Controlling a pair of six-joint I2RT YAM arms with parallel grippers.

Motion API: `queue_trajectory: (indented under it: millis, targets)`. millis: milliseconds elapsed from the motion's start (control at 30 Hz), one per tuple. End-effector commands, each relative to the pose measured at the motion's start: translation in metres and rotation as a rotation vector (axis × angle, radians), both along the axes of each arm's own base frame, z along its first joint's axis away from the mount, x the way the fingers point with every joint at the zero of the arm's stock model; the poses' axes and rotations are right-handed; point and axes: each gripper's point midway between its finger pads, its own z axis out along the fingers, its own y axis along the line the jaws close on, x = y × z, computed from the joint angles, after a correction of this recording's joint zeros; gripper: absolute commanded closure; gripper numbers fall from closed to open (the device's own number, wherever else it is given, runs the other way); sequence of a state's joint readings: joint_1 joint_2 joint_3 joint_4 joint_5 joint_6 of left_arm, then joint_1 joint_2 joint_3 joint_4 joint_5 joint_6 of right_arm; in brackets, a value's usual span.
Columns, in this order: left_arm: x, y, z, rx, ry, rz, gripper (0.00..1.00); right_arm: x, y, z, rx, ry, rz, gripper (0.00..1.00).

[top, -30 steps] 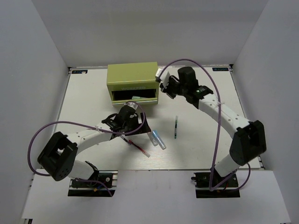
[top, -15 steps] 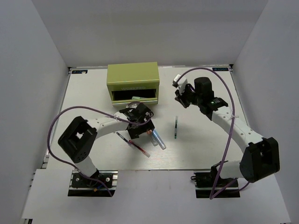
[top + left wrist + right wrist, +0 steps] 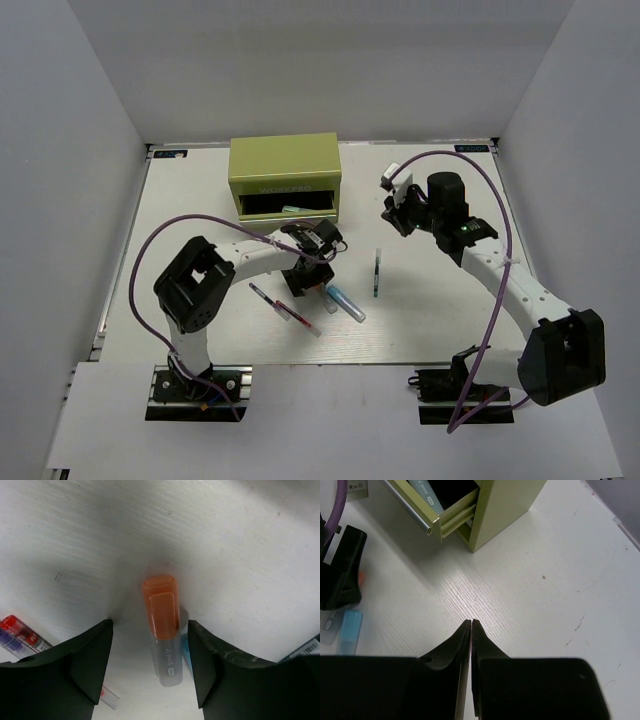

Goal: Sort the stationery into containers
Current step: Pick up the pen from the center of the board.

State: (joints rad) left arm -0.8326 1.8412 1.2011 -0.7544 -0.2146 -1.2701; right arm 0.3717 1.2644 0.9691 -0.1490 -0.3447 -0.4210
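Note:
The olive-green chest (image 3: 285, 170) stands at the back, its lower drawer (image 3: 288, 207) pulled out with a pale green-capped highlighter (image 3: 292, 210) inside; the drawer also shows in the right wrist view (image 3: 442, 510). My left gripper (image 3: 312, 280) is open and low over the table, its fingers astride the orange-capped highlighter (image 3: 162, 625), not touching it. The blue-capped highlighter (image 3: 345, 303) lies right beside it. A dark green pen (image 3: 377, 272) lies to the right. A dark/red pen (image 3: 264, 294) and a red-white pen (image 3: 302, 320) lie to the left. My right gripper (image 3: 395, 205) is shut and empty (image 3: 471, 622), right of the chest.
White walls close in the table (image 3: 440, 300) at the back and sides. The purple cables of both arms loop over the table. The left arm's elbow (image 3: 195, 285) lies low across the near left part.
My left gripper has come down over the orange highlighter. My right gripper has drawn back to the right, away from the chest. The blue highlighter has shifted slightly.

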Motion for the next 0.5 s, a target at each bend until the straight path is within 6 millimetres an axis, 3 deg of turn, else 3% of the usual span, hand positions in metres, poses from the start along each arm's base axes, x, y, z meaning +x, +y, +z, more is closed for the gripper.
queue_trajectory:
  millis: [0,133,300,400,467]
  targets:
    - [-0.007,0.013,-0.005,0.078,0.027,0.027,0.29,0.001,0.0,0.018,0.052,-0.044,-0.001,0.91]
    - [-0.016,0.014,-0.009,0.104,0.048,0.008,0.41,0.002,-0.002,0.019,0.059,-0.044,-0.005,0.91]
    - [-0.021,0.017,-0.012,0.111,0.068,0.006,0.64,0.002,-0.002,0.02,0.068,-0.046,0.0,0.91]
    - [-0.027,0.016,-0.012,0.104,0.072,-0.005,0.78,-0.001,0.0,0.02,0.076,-0.04,0.013,0.86]
    - [-0.028,0.008,-0.004,0.065,0.048,-0.027,0.89,-0.004,0.0,0.019,0.08,-0.04,0.025,0.77]
